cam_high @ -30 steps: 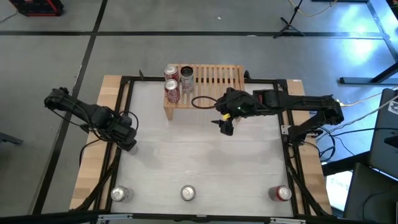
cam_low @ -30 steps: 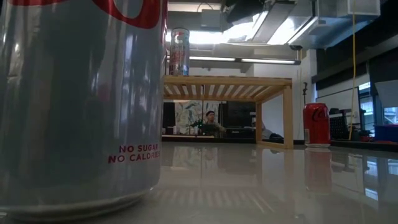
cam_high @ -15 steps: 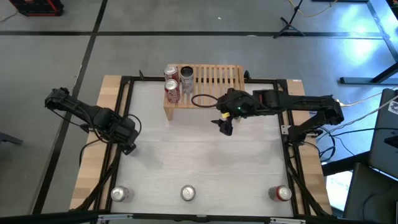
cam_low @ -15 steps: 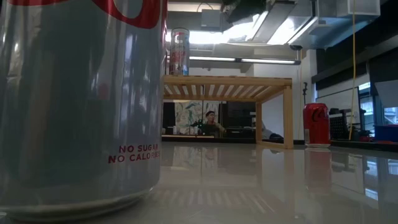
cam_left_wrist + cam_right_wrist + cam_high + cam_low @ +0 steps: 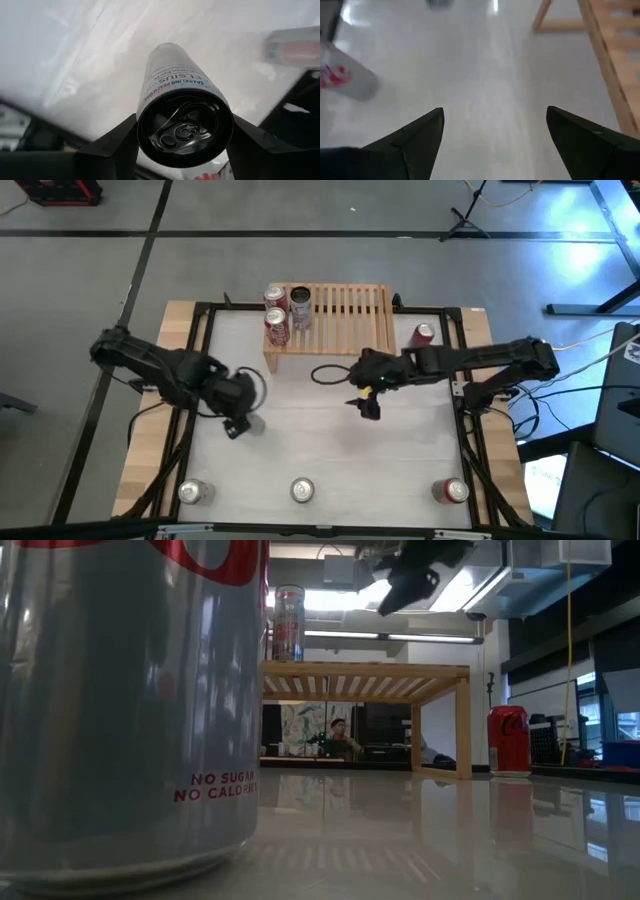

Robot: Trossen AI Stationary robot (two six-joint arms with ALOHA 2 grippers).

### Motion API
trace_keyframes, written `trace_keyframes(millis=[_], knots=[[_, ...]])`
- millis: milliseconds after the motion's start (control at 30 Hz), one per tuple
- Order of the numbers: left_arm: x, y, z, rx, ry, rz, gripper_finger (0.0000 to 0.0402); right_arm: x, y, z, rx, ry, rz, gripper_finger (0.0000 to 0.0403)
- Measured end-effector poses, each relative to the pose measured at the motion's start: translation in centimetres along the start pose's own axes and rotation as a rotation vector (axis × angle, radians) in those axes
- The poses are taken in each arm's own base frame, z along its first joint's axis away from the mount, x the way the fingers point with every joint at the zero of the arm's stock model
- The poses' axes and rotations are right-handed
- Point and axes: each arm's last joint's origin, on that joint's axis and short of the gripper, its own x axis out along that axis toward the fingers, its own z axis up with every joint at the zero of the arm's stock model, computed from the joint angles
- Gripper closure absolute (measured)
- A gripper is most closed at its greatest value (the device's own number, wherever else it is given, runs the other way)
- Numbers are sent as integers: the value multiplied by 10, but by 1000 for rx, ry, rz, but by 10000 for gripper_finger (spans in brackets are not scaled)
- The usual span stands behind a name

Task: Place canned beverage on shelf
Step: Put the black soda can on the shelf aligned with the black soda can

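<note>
The light-wood shelf (image 5: pixel 335 310) stands at the table's far side, with three cans (image 5: pixel 277 326) upright on its left end. My left gripper (image 5: pixel 236 421) hangs over the table's left middle, shut on a slim silver can (image 5: pixel 180 95). My right gripper (image 5: pixel 368 404) hangs open and empty in front of the shelf; it also shows in the low view (image 5: pixel 405 585) and in its own wrist view (image 5: pixel 492 140). A red can (image 5: pixel 425 333) stands on the table right of the shelf. My left gripper pinches the slim can between its two fingers (image 5: pixel 117 145), one on each side of the can's wall just below the top rim (image 5: pixel 150 107). The can's lid with the pull tab faces the wrist and the body runs on along the fingers. Whether it is clear of the table I cannot tell.
Three more cans stand along the near edge (image 5: pixel 192 492), (image 5: pixel 302 491), (image 5: pixel 453 491); the middle one fills the left of the low view (image 5: pixel 130 710). A black cable loop (image 5: pixel 325 373) hangs beside my right arm. Black frame rails border the table (image 5: pixel 205 340).
My left gripper has gone toward the table's right and a little toward the near edge. My right gripper has drawn back from the shelf toward the near edge, and the red can right of the shelf now shows.
</note>
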Motion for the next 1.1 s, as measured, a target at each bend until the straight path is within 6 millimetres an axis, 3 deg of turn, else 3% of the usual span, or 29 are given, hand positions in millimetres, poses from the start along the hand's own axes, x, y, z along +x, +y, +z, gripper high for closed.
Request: trace_keyframes(millis=[267,433,533,700,1100], knots=[[-31,-50,62,152,-104,-46,185,-11,7,16,-28,-228,66,63],[-47,-60,95,190,-176,-27,185,-12,9,27,-35,-341,108,63],[-54,-66,110,207,-231,-56,185,-2,10,30,-35,-353,109,63],[-56,-68,121,227,-258,-44,185,18,11,31,-27,-341,110,63],[-56,-66,125,251,-288,-23,183,52,13,36,-53,-387,91,73]])
